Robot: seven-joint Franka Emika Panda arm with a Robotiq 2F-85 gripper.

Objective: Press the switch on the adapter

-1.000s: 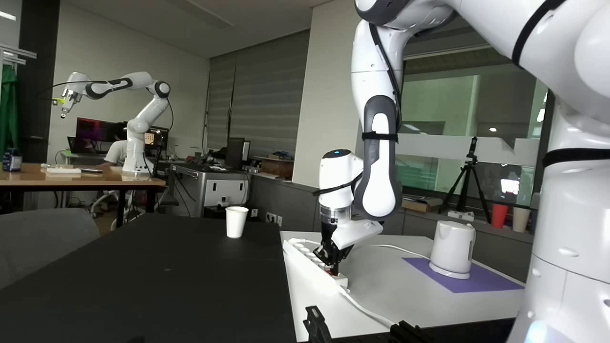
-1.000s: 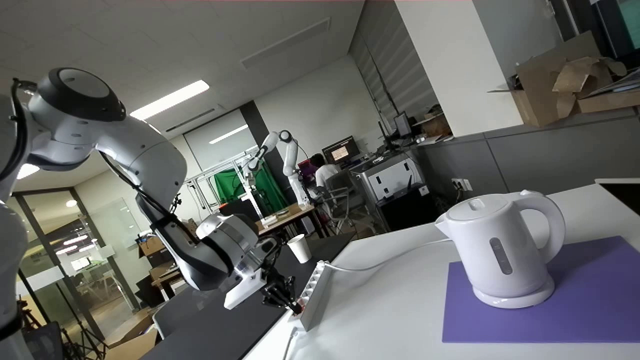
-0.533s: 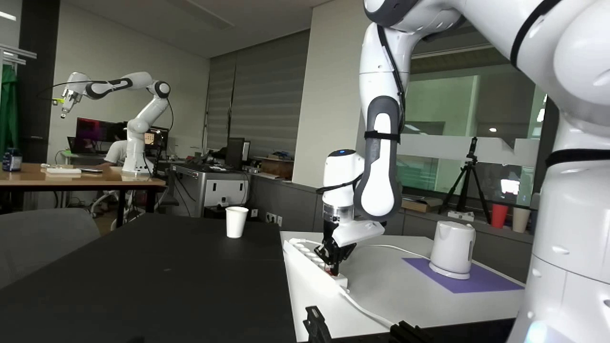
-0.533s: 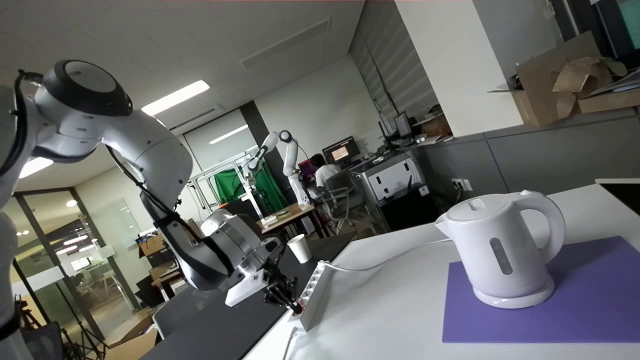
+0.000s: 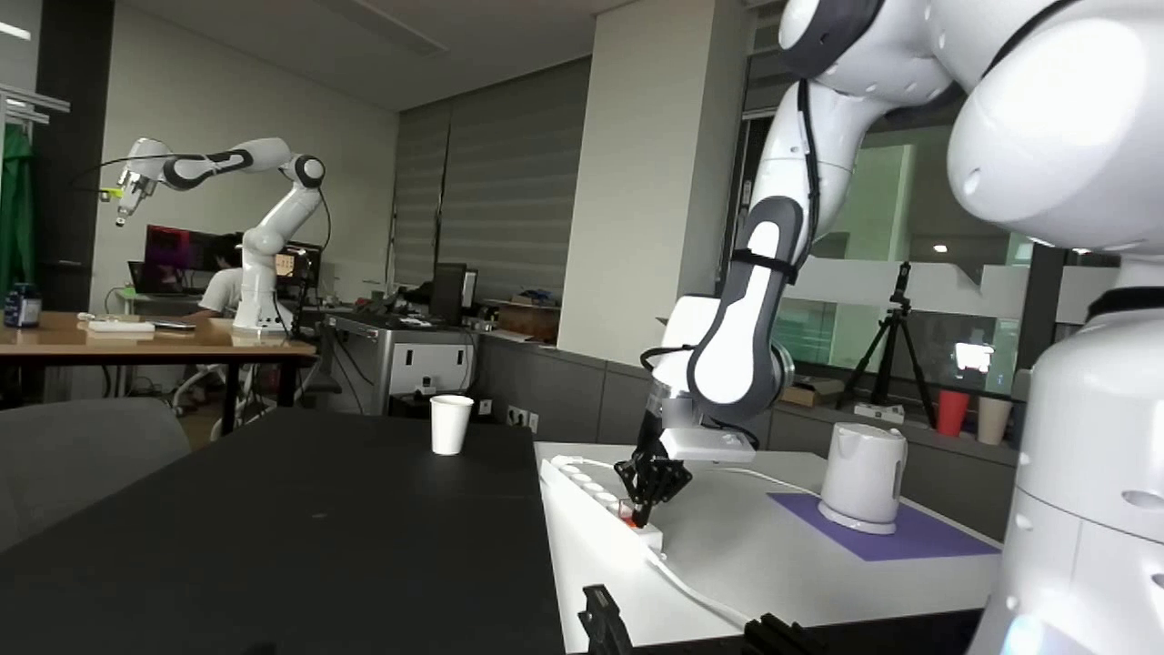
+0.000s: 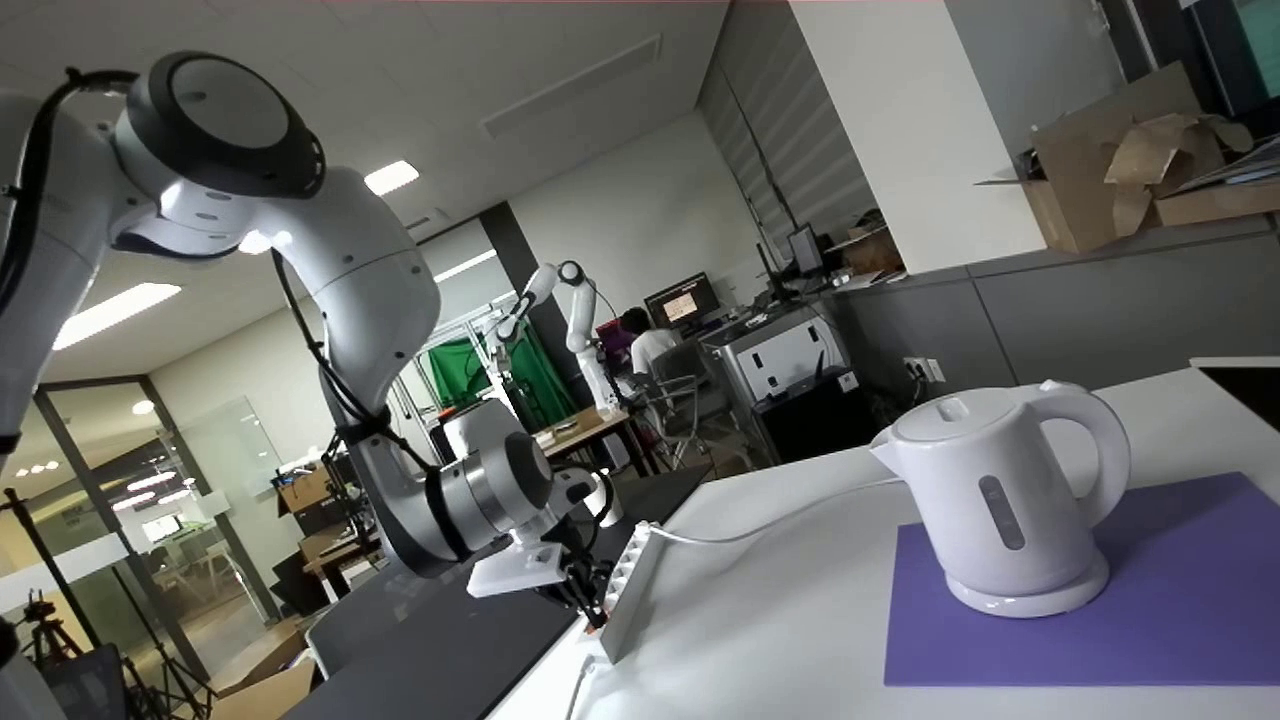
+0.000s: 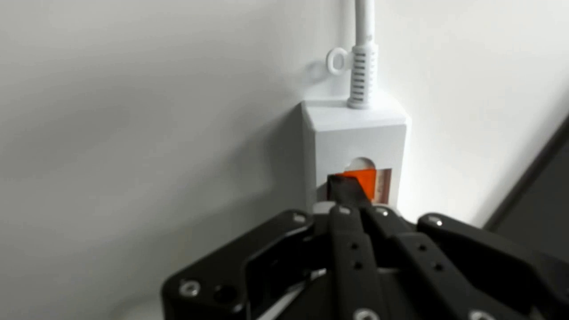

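The adapter is a long white power strip (image 5: 596, 492) on the white table; it also shows in an exterior view (image 6: 626, 615) and in the wrist view (image 7: 355, 138). Its bright orange switch (image 7: 366, 180) sits near the cable end, under a clear-looking window. My gripper (image 7: 349, 189) is shut, its black fingertips together and empty. They overlap the left part of the switch in the wrist view and hide it; they appear to touch it. I cannot tell whether the switch is pressed in. In both exterior views the gripper (image 5: 640, 520) (image 6: 598, 620) points down at the strip.
A white kettle (image 6: 1000, 510) stands on a purple mat (image 6: 1170, 610), its cord running to the strip's far end. The strip's white cable (image 7: 364, 22) leaves its near end. A black table (image 5: 273, 537) with a white paper cup (image 5: 450, 424) adjoins the white table.
The arm and wrist have swung and tilted, shifting right in both exterior views. The fingertips stay at the switch, with a slight shift. More orange-red shows beside them.
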